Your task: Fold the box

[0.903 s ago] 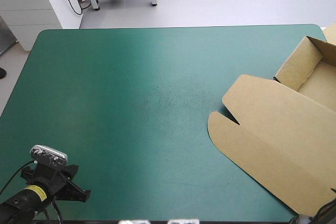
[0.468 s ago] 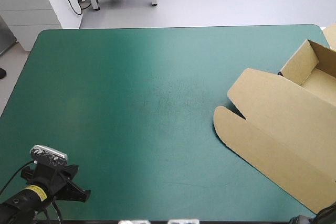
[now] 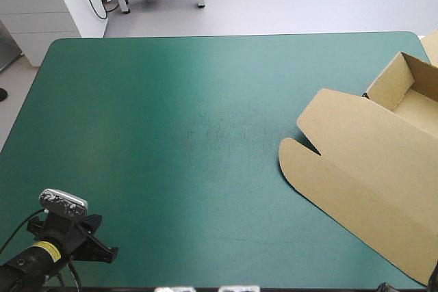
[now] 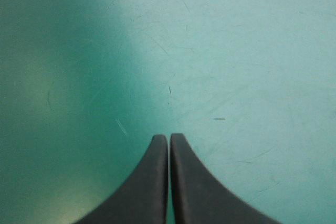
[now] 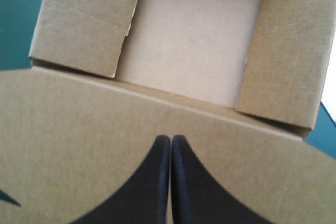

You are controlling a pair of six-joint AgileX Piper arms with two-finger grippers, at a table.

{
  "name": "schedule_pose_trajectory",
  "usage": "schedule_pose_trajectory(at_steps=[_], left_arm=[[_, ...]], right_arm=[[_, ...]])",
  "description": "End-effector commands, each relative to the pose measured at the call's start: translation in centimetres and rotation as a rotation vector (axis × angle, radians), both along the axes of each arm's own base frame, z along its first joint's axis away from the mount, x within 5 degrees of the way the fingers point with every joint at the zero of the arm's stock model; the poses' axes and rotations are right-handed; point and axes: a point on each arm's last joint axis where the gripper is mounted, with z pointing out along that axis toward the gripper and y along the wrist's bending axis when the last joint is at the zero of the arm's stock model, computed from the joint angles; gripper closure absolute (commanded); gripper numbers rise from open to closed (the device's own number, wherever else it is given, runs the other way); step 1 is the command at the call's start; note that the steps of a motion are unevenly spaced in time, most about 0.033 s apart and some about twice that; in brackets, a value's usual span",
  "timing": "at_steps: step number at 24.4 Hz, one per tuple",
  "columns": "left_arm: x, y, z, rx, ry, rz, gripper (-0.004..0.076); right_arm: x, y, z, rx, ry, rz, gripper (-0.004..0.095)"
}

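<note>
The brown box (image 3: pixel 369 169) lies at the table's right side as an open tray with its lid flat toward the middle. In the right wrist view my right gripper (image 5: pixel 170 139) is shut, its black fingers meeting in a point just over the flat lid (image 5: pixel 79 145). The tray's floor (image 5: pixel 194 45) and raised side walls lie ahead of it. My left gripper (image 4: pixel 169 138) is shut over bare teal-green cover (image 4: pixel 236 51). In the high view it sits low near the table's front left corner (image 3: pixel 96 247), far from the box.
The box's far end runs past the table's right edge (image 3: pixel 428 49). The teal-green cover (image 3: pixel 178 121) stretches from the left edge to the lid.
The box has shifted a little to the right and turned slightly since the earliest frame. The right arm's dark shape at the front right corner has drawn back. The left arm has not moved.
</note>
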Motion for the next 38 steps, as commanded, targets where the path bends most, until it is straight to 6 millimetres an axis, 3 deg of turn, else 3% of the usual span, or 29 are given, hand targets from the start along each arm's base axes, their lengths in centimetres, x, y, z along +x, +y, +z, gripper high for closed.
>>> schedule_pose_trajectory(at_steps=[1,5,8,12,15,23,38], left_arm=[[0.4,-0.2,1.1,-0.027,-0.070,-0.006,0.0731],[0.4,-0.2,1.1,-0.027,-0.070,-0.006,0.0731],[0.4,-0.2,1.1,-0.027,-0.070,-0.006,0.0731],[0.4,-0.2,1.1,-0.027,-0.070,-0.006,0.0731],[0.4,-0.2,1.1,-0.027,-0.070,-0.006,0.0731],[0.4,-0.2,1.1,-0.026,-0.068,-0.006,0.0731],[0.4,-0.2,1.1,-0.026,-0.068,-0.006,0.0731]], right_arm=[[-3.4,2.7,1.4,-0.051,-0.060,0.060,0.0927],[-7.0,6.5,0.4,-0.096,-0.123,0.115,0.0927],[-9.6,11.1,-1.1,-0.123,-0.162,0.293,0.0928],[-12.0,14.3,-3.4,-0.113,-0.160,0.480,0.0927],[-13.4,15.1,-5.2,-0.130,-0.151,0.559,0.0927],[-15.6,15.1,-11.1,-0.195,-0.181,0.542,0.0928],[-16.2,15.2,-13.3,-0.188,-0.169,0.541,0.0928]])
